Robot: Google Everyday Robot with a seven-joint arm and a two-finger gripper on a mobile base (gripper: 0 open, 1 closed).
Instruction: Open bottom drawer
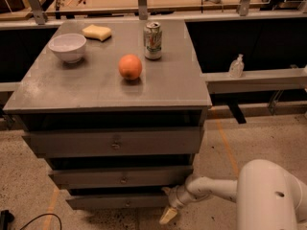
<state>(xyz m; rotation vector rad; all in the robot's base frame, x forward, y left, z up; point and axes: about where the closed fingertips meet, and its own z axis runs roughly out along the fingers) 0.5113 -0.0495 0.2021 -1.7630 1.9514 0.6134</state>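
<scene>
The bottom drawer (120, 202) is the slimmest grey front at the foot of the grey cabinet, with a small round knob (127, 204) at its centre. It stands slightly forward of the cabinet body, like the two drawers above it. My gripper (169, 206) is low at the drawer's right end, by the cabinet's lower right corner, on the end of my white arm (216, 188). One pale fingertip (168, 215) points down toward the floor. The gripper is to the right of the knob and apart from it.
On the cabinet top (72, 87) stand a white bowl (68, 47), a yellow sponge (97, 32), an orange (130, 67) and a drink can (153, 40). A grey rail with a small clear bottle (236, 66) runs to the right. A black cable (33, 220) lies on the speckled floor at left.
</scene>
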